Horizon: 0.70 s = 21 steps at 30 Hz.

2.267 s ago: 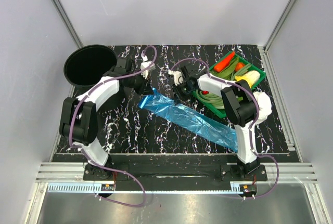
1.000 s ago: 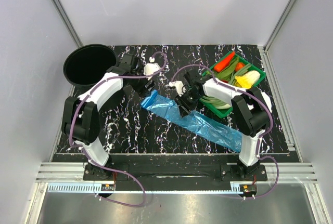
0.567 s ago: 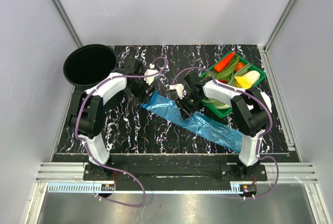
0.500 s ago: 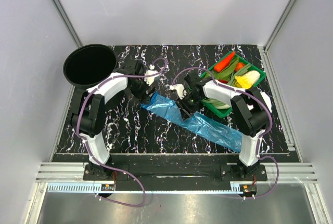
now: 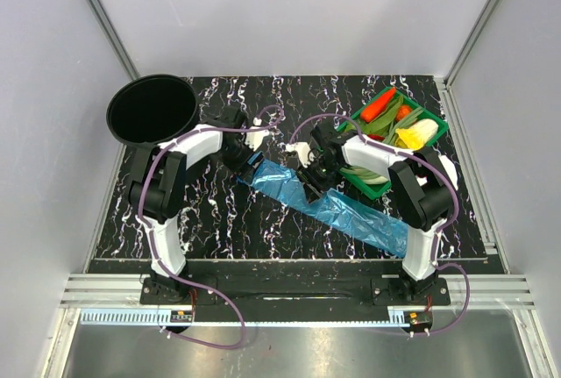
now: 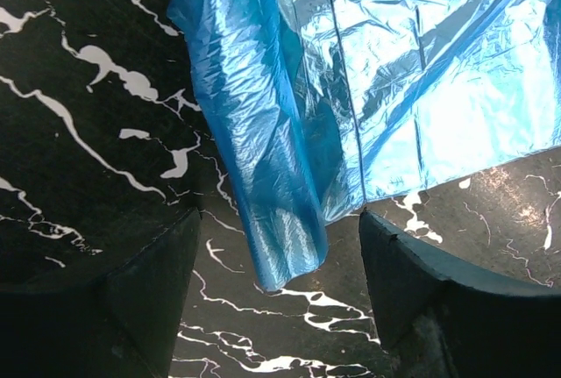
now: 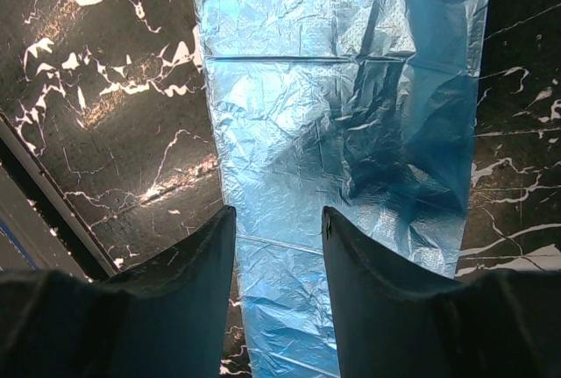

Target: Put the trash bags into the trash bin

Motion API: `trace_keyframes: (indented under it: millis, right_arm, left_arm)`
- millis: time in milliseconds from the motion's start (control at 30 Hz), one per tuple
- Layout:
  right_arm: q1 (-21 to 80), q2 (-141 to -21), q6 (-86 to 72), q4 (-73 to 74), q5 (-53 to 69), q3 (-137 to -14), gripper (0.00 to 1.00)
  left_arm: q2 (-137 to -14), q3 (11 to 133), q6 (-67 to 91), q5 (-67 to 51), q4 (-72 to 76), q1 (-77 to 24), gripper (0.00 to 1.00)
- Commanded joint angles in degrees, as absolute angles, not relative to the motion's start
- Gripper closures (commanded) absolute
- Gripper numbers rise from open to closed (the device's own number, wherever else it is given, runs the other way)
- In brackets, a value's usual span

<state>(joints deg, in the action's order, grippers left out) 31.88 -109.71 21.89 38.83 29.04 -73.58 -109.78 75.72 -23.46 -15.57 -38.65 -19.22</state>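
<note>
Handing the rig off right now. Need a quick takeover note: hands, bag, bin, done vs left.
Left hand: open, fingers either side of the folded far-left end of the trash bag; no grip.
Right hand: open, low over the bag's middle; no grip.
Bag: one blue sheet lying flat and diagonal on the table, outside the trash bin, which stands at the far-left corner.
Done: nothing visible in the bin, though its inside is dark.
Left: grip the bag, gather it, carry it to the bin, drop it in.
</note>
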Motion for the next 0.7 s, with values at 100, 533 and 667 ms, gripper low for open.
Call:
trace_keyframes:
  millis: [100,533,667]
  right_arm:
    - [32.17,-107.05,22.15,37.88,29.36,-73.39,0.50]
    - [33.13,-104.51,22.41,37.62,29.62,-74.70,0.49]
    - [35.24,-102.66,21.89,34.55,28.22,-75.76,0.48]
  left_arm:
    - [-111.36,75.67,-21.27,-14.41,-37.09,-20.39,0.33]
    - [-110.13,77.52,-19.86,-21.26,-39.98,-20.39,1.00]
    - [-108.72,79.01,-17.67,-23.99,-41.04,-20.39,1.00]
